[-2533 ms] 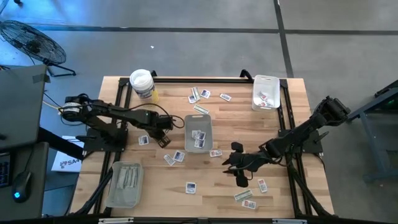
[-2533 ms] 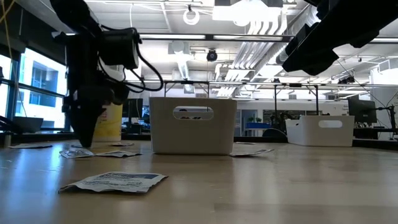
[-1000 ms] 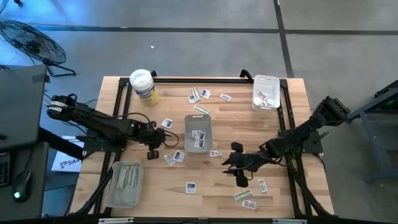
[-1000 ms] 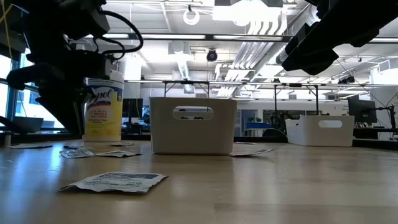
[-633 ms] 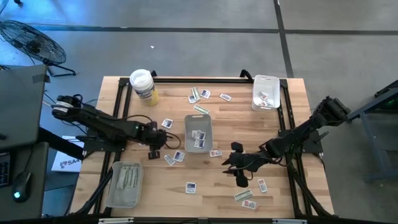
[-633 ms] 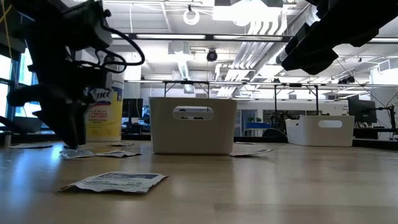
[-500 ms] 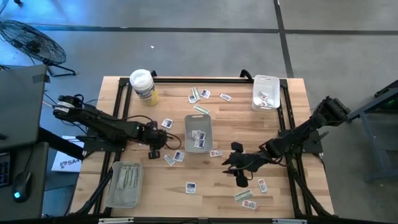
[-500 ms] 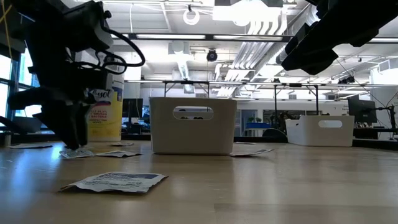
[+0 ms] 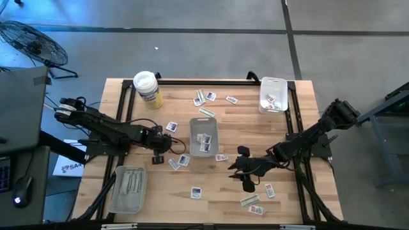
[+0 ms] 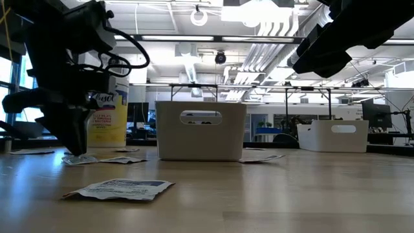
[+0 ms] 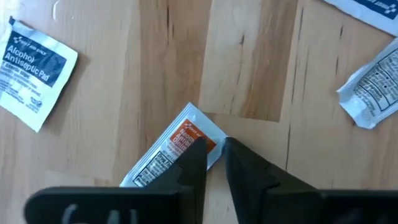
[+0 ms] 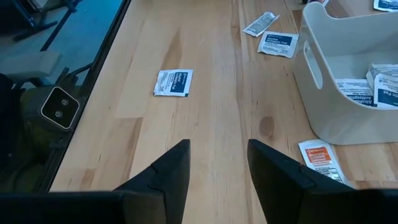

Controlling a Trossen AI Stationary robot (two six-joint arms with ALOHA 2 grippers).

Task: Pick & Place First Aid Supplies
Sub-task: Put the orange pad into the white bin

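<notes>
The left end effector (image 11: 211, 155) is down at the table (image 11: 249, 68), its fingers nearly shut on the edge of a red-printed packet (image 11: 171, 155) lying flat. Farther off, the right end effector (image 12: 217, 165) hovers open, holding nothing, near the tray (image 12: 348, 106).
</notes>
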